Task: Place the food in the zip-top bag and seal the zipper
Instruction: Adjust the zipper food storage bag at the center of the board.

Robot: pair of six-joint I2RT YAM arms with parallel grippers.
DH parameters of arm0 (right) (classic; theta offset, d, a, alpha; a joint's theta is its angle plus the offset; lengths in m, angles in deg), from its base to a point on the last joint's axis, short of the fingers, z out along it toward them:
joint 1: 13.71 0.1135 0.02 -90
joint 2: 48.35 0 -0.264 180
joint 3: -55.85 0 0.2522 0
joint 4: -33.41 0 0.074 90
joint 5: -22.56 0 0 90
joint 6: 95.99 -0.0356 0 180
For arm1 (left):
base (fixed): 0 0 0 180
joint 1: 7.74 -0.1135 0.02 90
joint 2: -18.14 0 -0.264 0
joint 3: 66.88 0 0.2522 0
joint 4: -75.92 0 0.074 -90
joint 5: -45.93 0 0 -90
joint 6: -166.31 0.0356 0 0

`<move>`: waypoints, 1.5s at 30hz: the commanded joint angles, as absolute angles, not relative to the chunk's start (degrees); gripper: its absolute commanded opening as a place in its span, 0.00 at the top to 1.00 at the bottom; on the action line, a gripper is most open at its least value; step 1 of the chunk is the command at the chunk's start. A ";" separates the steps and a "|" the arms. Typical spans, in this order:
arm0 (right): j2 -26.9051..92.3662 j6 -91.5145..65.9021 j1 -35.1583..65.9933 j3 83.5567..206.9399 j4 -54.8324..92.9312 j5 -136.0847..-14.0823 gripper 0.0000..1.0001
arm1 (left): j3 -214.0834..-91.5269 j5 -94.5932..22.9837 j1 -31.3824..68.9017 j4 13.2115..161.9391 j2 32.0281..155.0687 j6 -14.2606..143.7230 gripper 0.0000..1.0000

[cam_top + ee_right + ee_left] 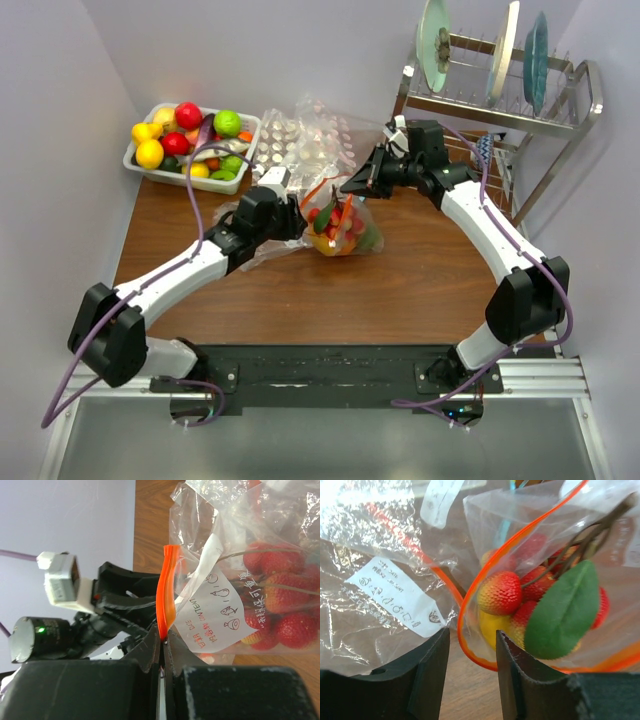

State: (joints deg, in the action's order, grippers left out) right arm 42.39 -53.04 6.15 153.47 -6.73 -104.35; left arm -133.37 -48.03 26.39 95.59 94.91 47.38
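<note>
The zip-top bag (345,228) lies mid-table with its mouth open. Inside are a cluster of red bumpy fruits (501,592) on a stem with a green leaf (562,612), and a yellow fruit (492,625). My right gripper (352,187) is shut on the orange-red zipper (167,590) at the bag's far side and holds it upright (164,639). My left gripper (298,215) is open at the mouth's near-left side. The zipper's curve (462,610) runs between its fingertips (472,647), ungripped. The bag's white label (217,612) faces the right wrist view.
A white tray (128,160) with several more toy fruits stands at the back left. Other clear bags (310,135) lie behind the zip-top bag, and one with a label (395,600) lies under my left gripper. A dish rack (500,110) with plates stands back right.
</note>
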 commanded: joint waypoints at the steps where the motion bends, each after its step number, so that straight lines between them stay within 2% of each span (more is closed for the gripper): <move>1: 39.19 -52.57 6.15 153.81 -5.32 -105.50 1.00 | -135.57 -49.78 26.01 96.27 97.68 47.13 0.57; 2: 39.19 -52.57 6.15 153.90 -5.40 -105.50 1.00 | -135.13 -49.87 26.01 96.10 97.77 47.04 0.61; 3: 39.19 -52.40 6.24 153.90 -5.40 -105.41 1.00 | -134.87 -49.69 26.01 95.22 97.86 47.04 0.78; 5: 39.19 -51.87 6.15 154.08 -6.37 -104.71 1.00 | -134.78 -49.52 26.01 94.87 97.42 46.87 0.97; 6: 39.28 -50.83 6.24 154.51 -6.98 -104.27 1.00 | -135.04 -49.52 26.01 94.95 97.16 46.87 1.00; 10: 41.03 -45.29 6.24 157.67 -14.77 -100.59 1.00 | -138.02 -49.69 25.92 97.67 95.14 48.27 1.00; 14: 43.57 -35.21 6.24 162.15 -24.55 -95.05 1.00 | -146.17 -48.64 26.01 102.07 93.82 49.68 1.00; 17: 45.07 -29.83 6.24 165.49 -31.32 -86.63 1.00 | -153.89 -45.92 26.01 104.18 93.73 49.94 1.00; 22: 46.39 -26.74 6.15 169.54 -36.60 -73.27 1.00 | -167.71 -36.08 26.19 107.17 98.28 47.93 1.00; 25: 47.36 -26.56 6.24 170.25 -37.22 -73.15 1.00 | -172.48 -30.98 26.27 106.82 100.40 46.78 1.00; 28: 46.41 -27.35 6.24 174.36 -38.71 -75.70 1.00 | -169.51 -32.37 26.19 106.64 100.67 47.30 1.00; 32: 42.27 -30.16 6.24 181.83 -38.45 -76.06 1.00 | -156.87 -33.69 26.10 102.26 99.18 46.87 1.00; 35: 39.55 -30.69 6.33 183.70 -37.23 -76.93 1.00 | -155.25 -33.96 26.10 101.28 98.12 46.43 1.00; 40: 38.05 -29.37 6.33 172.99 -34.32 -78.34 1.00 | -155.62 -34.49 26.10 102.51 97.77 47.04 1.00; 45: 35.50 -28.75 6.24 158.93 -29.41 -77.99 1.00 | -143.23 -30.10 26.36 87.51 96.45 43.10 1.00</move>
